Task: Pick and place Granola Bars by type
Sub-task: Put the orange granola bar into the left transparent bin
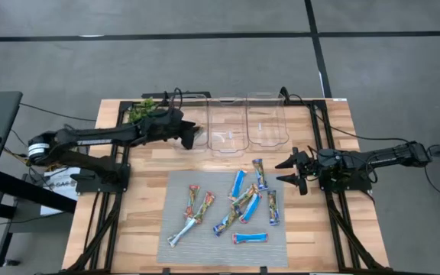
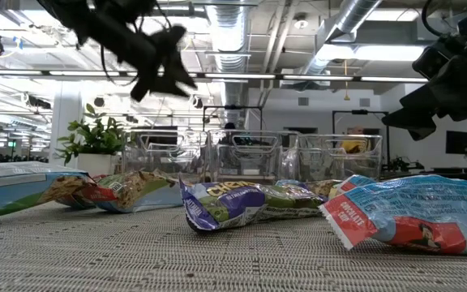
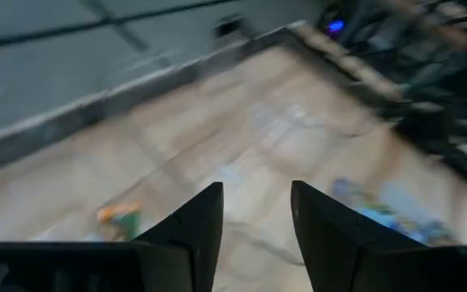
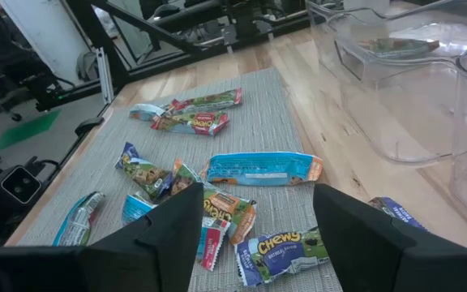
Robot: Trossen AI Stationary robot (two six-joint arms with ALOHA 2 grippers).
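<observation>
Roughly ten granola bars [image 1: 239, 200], three clear bins [image 1: 247, 122]

It was a lab or open industrial workspace. Exposed ceiling ducts [image 2: 355, 24] and strip lights hung above, and grey carpet tiles [image 1: 205, 61] surrounded the framed wooden table [image 1: 140, 191].

Granola Bars [image 1: 239, 205]: about a dozen slim foil-wrapped bars, one in the left bin, the rest lying flat and loose on the grey woven mat on the counter.
Blue-and-white bars: one lies crosswise alone at the mat's near edge [image 1: 250, 238]; one angled at the far middle [image 1: 237, 183]; others slant in the central cluster.
Multicoloured bars: a pair crossed at the left of the mat [image 1: 198, 202], orange, green and brown wrappers; one upright on the right [image 1: 272, 207].
Central cluster [image 1: 243, 205]: several bars overlapping and touching, types mixed.
Silvery bar [image 1: 182, 231]: near left, slanting, well apart from the cluster.
</observation>
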